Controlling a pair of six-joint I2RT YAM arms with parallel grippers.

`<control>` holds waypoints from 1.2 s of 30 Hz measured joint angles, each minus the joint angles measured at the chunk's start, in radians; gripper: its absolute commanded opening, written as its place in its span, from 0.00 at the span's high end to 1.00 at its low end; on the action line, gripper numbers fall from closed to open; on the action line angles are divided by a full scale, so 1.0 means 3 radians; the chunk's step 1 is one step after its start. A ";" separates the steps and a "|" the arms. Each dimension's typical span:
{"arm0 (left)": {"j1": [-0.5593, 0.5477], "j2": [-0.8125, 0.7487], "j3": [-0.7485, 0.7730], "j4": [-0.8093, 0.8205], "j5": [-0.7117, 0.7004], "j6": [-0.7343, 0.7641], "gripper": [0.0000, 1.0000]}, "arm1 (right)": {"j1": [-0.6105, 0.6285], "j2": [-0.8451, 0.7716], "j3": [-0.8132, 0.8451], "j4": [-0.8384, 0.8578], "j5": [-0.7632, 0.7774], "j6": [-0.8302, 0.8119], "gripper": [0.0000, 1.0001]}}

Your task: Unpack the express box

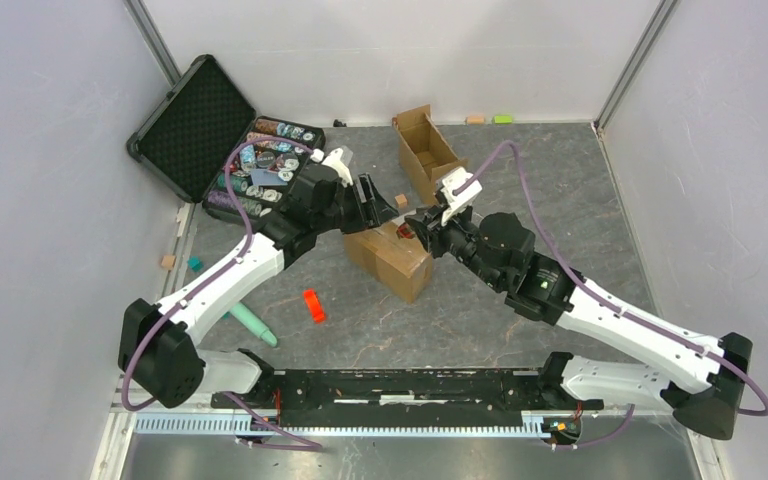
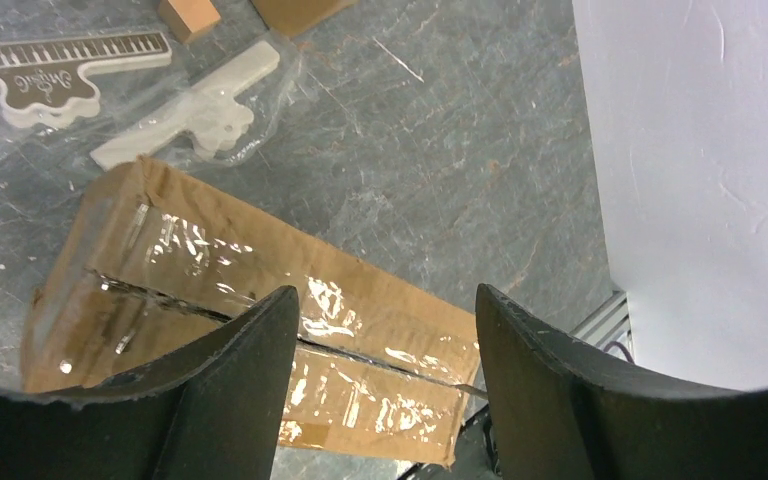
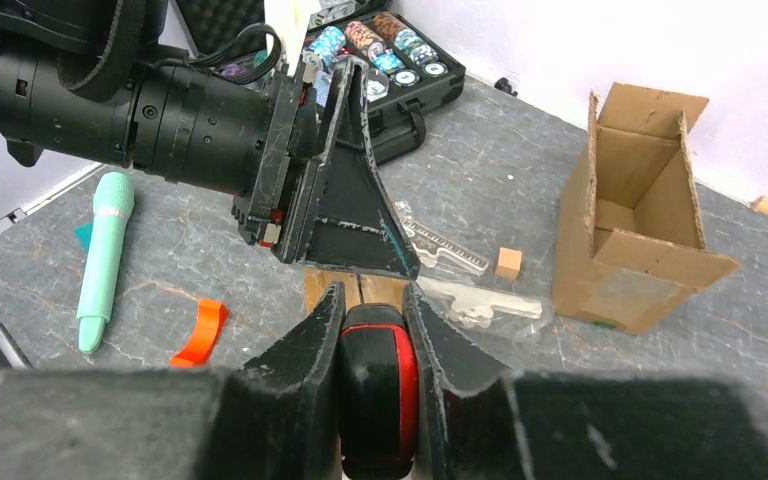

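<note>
The express box (image 1: 392, 262), brown cardboard with a shiny taped seam, lies on the table's middle. It fills the lower left wrist view (image 2: 360, 300), and a small part shows in the right wrist view (image 3: 322, 288). My left gripper (image 1: 372, 198) hangs open just above the box's top, its fingers (image 2: 250, 370) astride the seam. My right gripper (image 1: 417, 225) is shut on a black and red cutter (image 3: 375, 380) above the box's back part. The cutter is held clear of the seam. No label is in view.
An open unlabelled cardboard box (image 1: 426, 152) stands behind. An open black case of poker chips (image 1: 260, 165) is at the back left. A clear bag with white parts (image 2: 185, 110), a wooden cube (image 3: 508, 262), an orange piece (image 1: 313, 305) and a teal stick (image 1: 253, 323) lie around.
</note>
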 measured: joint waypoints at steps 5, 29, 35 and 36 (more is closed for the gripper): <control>0.0081 0.0003 -0.0080 0.0155 -0.0003 -0.0003 0.28 | 0.0000 0.0099 -0.0121 0.0238 -0.0051 -0.0052 1.00; 0.0137 0.0029 -0.0425 0.0587 0.0003 -0.0038 0.29 | -0.0024 0.0107 -0.0455 0.0524 -0.0136 -0.0084 1.00; 0.0159 0.0018 -0.0470 0.0649 0.0052 -0.0038 0.29 | -0.0028 0.0053 -0.0524 0.0587 -0.0127 -0.0085 1.00; 0.0164 0.0015 -0.0478 0.0654 0.0057 -0.0038 0.29 | -0.0029 0.0039 -0.0528 0.0591 -0.0120 -0.0086 1.00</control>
